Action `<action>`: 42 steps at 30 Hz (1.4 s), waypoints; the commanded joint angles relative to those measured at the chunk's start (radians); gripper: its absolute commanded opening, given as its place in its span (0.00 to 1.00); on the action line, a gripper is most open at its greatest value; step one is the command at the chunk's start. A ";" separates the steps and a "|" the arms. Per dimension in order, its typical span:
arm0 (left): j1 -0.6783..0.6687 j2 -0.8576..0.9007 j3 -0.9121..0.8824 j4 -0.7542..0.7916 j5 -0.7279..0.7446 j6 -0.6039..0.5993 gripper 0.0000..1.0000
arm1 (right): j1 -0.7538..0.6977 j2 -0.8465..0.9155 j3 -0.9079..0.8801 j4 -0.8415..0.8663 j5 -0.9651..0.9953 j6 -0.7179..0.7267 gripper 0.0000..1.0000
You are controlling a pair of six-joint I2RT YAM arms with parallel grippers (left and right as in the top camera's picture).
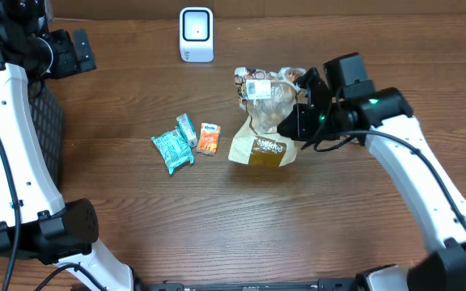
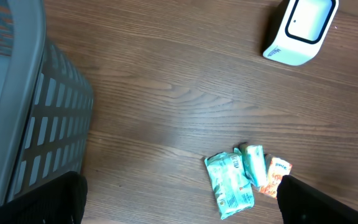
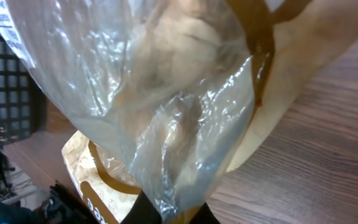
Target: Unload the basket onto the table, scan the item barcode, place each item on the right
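the right pincer [image 1: 301, 115] is clamped on the clear plastic bag [image 1: 265, 121], which hangs just left of it over the table [image 1: 217, 210], while the left pincer [image 1: 78, 52] stands wide apart, empty.

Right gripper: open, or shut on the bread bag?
Shut on the bread bag: its clear plastic bunches into the right gripper, pinched, in the wrist view.

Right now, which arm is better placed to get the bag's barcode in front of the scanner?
Right. The right gripper is shut on the clear bag, whose label shows on top, close to the white scanner. The left gripper hangs open and empty by the basket.
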 commanded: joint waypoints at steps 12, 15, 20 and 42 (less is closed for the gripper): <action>-0.001 -0.013 0.008 0.001 0.011 0.015 1.00 | 0.088 0.015 0.443 -0.285 0.180 0.061 0.04; -0.001 -0.013 0.008 0.001 0.011 0.015 1.00 | 0.095 0.107 0.651 -0.378 0.252 0.027 0.04; -0.001 -0.013 0.008 0.001 0.011 0.015 1.00 | 0.159 0.297 0.970 -0.405 0.524 -0.025 0.04; -0.001 -0.013 0.008 0.001 0.011 0.015 1.00 | 0.298 0.851 0.990 0.579 1.372 -0.932 0.04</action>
